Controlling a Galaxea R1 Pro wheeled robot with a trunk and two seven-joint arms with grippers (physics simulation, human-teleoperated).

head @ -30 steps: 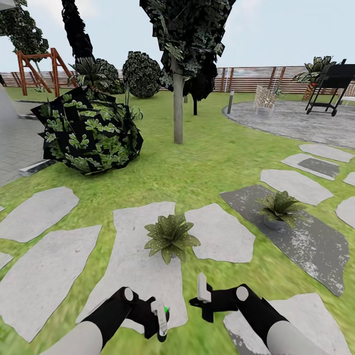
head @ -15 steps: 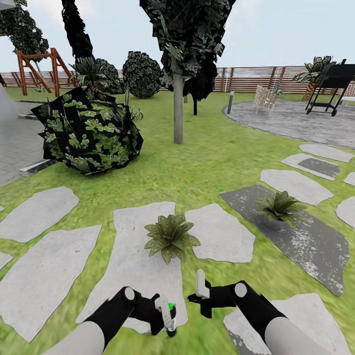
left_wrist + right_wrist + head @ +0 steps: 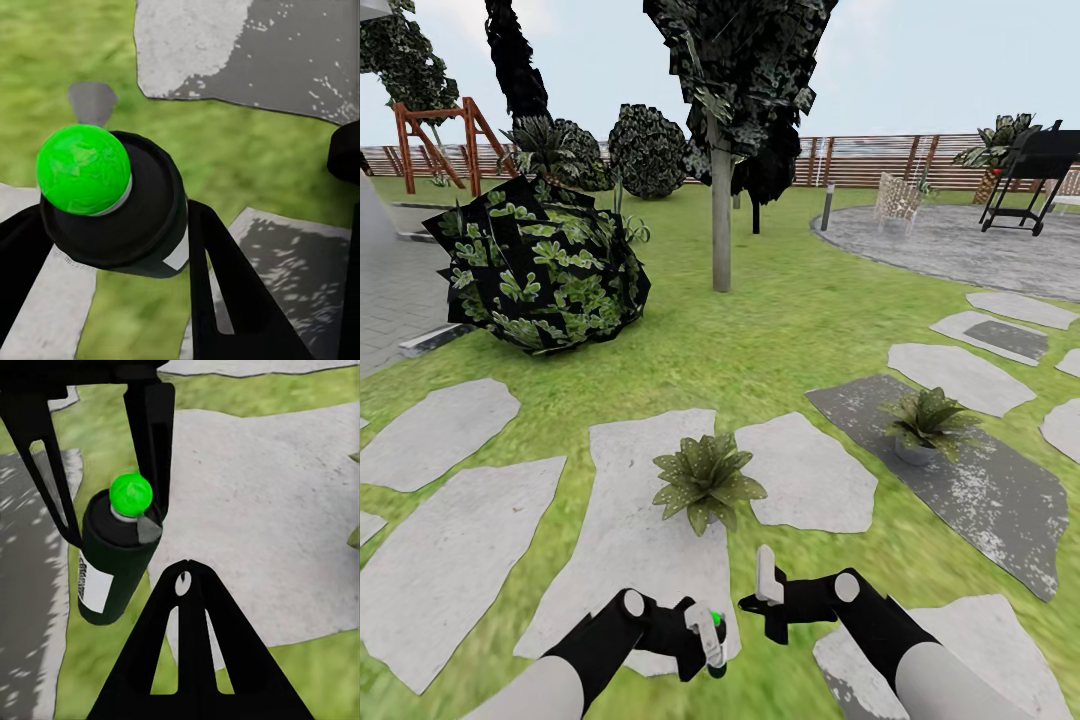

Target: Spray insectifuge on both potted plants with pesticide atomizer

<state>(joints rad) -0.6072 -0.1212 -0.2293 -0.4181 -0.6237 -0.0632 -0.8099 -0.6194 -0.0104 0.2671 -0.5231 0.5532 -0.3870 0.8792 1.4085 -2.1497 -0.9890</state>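
Two left fingers [image 3: 225, 285] grip pesticide atomizer [image 3: 112, 202]; right fingers' [image 3: 187, 660] state unclear; lawn [image 3: 780, 330] open.

We swung our left hand [image 3: 710, 640] (clamping the pesticide atomizer [image 3: 714, 636]) rightward toward our right hand [image 3: 768, 592].

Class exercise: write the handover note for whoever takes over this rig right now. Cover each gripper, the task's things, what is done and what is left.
Left gripper: shut on the pesticide atomizer, held low over the stone.
Right gripper: nothing between its fingers; open or shut cannot be told.
Near potted plant sits just ahead; far potted plant on the dark stone to the right.
Done: atomizer picked up.
Left: spraying both plants; no spray visible yet.
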